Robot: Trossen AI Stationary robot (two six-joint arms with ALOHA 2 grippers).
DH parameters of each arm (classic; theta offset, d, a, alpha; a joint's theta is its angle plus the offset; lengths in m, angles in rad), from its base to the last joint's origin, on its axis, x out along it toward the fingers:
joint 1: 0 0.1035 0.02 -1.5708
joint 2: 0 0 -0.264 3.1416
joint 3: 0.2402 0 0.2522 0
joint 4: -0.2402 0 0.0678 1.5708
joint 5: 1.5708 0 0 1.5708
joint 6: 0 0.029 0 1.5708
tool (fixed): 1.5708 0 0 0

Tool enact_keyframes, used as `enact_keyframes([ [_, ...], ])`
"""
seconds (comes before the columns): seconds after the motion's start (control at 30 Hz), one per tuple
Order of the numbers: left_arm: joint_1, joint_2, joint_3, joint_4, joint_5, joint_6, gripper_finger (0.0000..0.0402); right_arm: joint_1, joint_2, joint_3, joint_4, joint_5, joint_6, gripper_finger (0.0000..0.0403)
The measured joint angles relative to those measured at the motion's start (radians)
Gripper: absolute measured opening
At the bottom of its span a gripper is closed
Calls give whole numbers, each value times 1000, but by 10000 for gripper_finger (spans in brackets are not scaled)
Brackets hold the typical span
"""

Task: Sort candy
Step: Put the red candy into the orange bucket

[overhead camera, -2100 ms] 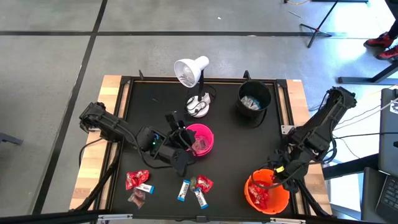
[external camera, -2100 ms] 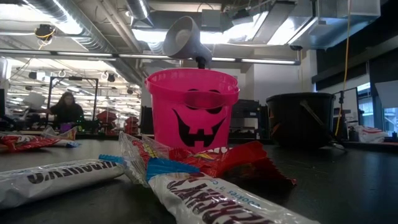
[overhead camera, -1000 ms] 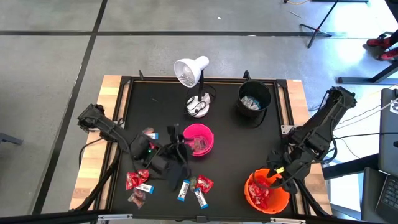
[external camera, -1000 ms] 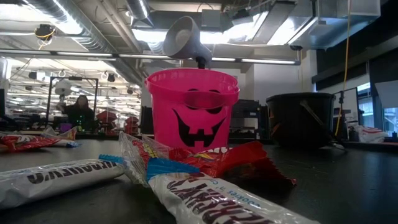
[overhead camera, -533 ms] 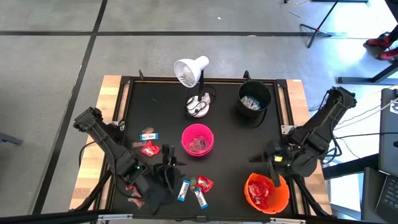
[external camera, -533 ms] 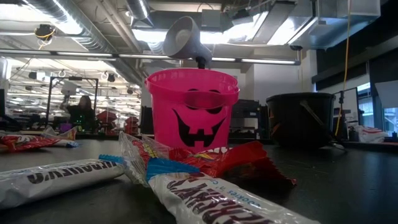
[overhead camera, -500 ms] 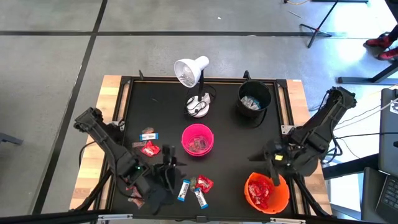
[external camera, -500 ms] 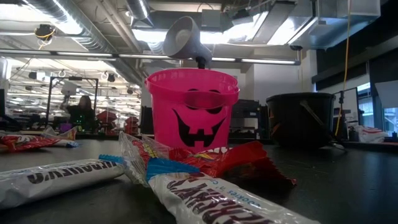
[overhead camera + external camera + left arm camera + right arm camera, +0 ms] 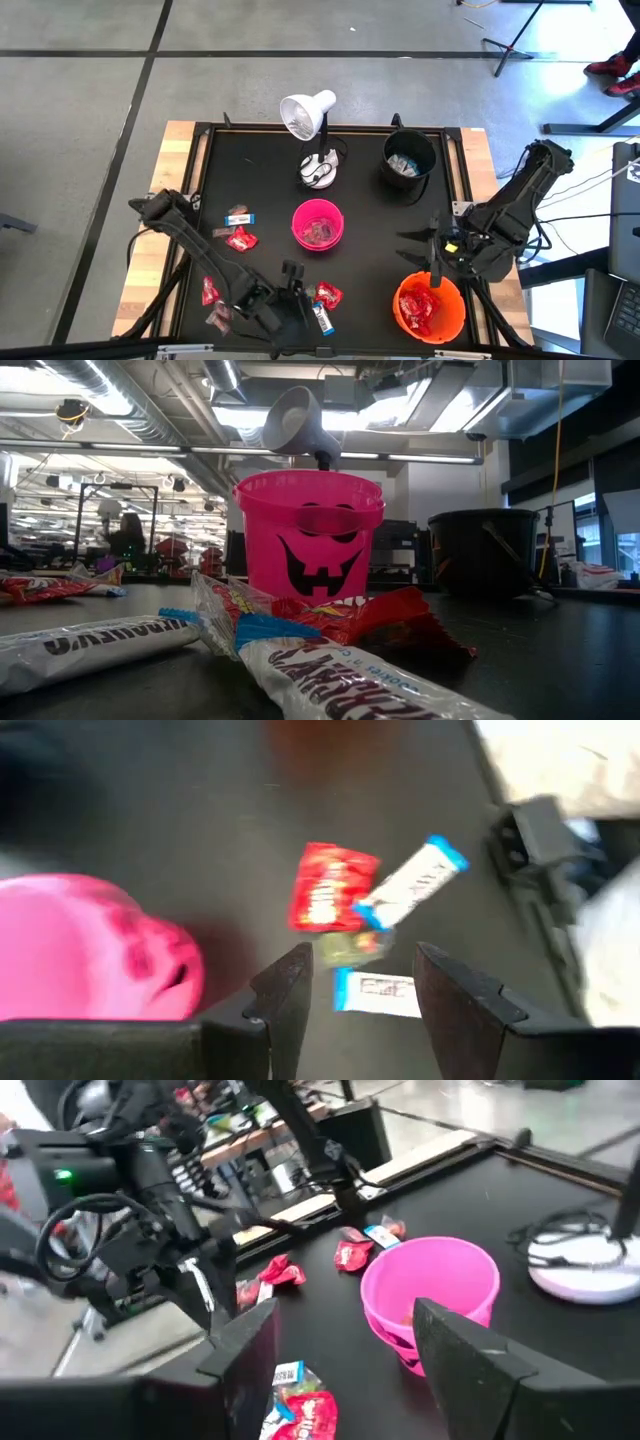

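High view: the left gripper (image 9: 296,300) hangs low at 6 o'clock on the table (image 9: 370,215), just above a small heap of candy (image 9: 325,296) — a red packet, a white-and-blue bar and a greenish piece, shown close in the left wrist view (image 9: 345,900). Its jaws stand apart with nothing between them. More candy lies at 8 o'clock: 4 pieces (image 9: 238,227) beside the pink bucket (image 9: 318,224), and red ones (image 9: 210,291) near the table's edge, partly under the left arm.

The right gripper (image 9: 432,258) hovers at 4 o'clock, just behind the orange bowl (image 9: 430,310), which already holds red packets. Its jaws are wide and empty too. The black bucket (image 9: 409,160) at 1 o'clock holds some pale wrappers; the lamp (image 9: 312,125) stands at 12.

What could go wrong, as I judge it:
- The heap is tight — wrappers touch and overlap. Closing on it could take 2 kinds at once, and both would land in the same container.
- The wrappers are slick and flat. A pinch on an edge may slip, or push a bar off the near edge at 6 o'clock.
- The left arm lies across the 8 o'clock candy, so a sweep sideways could scatter it.
- Both arms work the lower half of the table; a carry from the heap to the orange bowl would cross into the right gripper's space.
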Motion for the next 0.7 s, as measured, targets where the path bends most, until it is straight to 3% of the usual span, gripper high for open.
enact_keyframes([
  [0.23,76,47,0,69,145,90,165,-105,28,1,76,-187,-152,227],
  [0.5,132,48,-14,99,168,124,165,-221,119,0,87,-504,-215,227],
  [0.7,178,49,-162,320,285,170,165,-261,123,0,93,-565,-251,227],
])
